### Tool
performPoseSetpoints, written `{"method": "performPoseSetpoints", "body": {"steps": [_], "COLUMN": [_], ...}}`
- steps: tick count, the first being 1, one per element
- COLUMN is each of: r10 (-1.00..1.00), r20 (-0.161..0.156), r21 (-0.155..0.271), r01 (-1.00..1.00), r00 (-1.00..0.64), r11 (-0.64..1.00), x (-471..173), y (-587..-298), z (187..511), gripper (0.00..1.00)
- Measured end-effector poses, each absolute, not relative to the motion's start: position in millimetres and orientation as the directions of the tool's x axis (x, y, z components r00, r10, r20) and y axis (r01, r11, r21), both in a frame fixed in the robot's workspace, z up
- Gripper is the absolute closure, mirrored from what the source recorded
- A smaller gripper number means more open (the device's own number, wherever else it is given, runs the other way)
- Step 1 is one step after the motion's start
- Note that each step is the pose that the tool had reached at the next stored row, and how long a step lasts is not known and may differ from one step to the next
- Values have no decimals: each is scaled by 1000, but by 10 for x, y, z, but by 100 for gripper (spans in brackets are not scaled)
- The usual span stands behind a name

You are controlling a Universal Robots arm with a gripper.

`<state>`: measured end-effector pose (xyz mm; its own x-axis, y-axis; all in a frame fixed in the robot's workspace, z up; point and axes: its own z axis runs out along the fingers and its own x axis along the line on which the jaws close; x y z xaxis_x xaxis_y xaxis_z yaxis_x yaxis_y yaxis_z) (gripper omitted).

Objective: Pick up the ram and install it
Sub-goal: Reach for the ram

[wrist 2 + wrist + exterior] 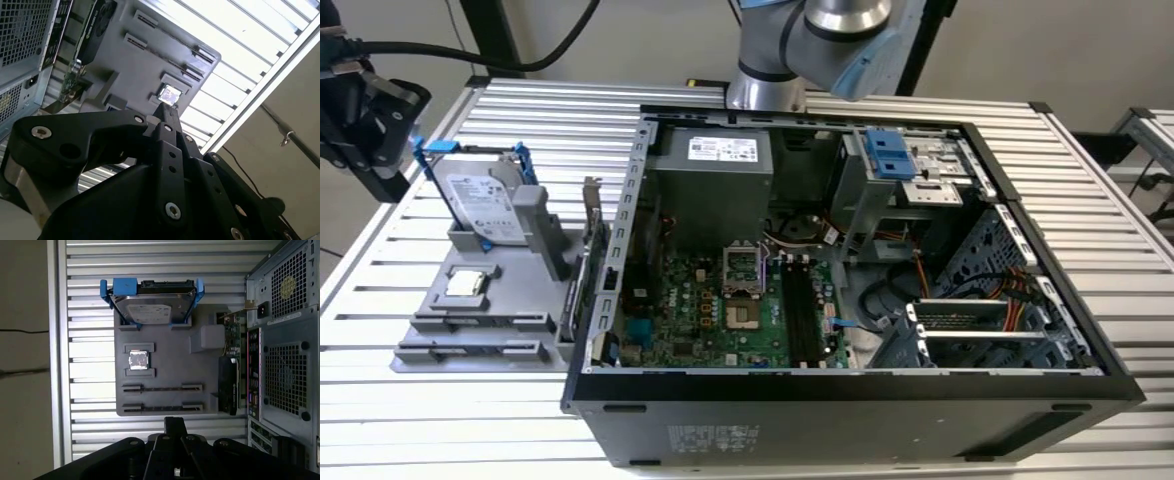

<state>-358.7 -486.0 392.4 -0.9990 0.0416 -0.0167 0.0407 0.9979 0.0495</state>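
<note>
On the grey tray, at the exterior view's left of the computer case: stock?

Hard drive in blue frame, processor chip, expansion card on edge. Two long slots, each holding a thin dark ram stick.

Ram, then?

Still in the long slots on the grey tray; not yet seated in the motherboard.

Gripper?

Held over the tray side of the table, well apart from the case. Fingers pressed together, nothing seen between them.

Progress?

Pickup not yet begun; installation still to come. Nothing in the grasp yet.
</note>
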Motion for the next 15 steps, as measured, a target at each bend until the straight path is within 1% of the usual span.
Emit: {"method": "performPoseSetpoints", "body": {"steps": [8,15], "r10": [18,-60], "r20": [-17,-17], "r21": [48,47], "r01": [17,-61], "r00": [-1000,-998], "r11": [999,997], "x": [-3588,-3587], "y": [-4860,-4860], "z": [3923,3923], "gripper": [100,100]}}
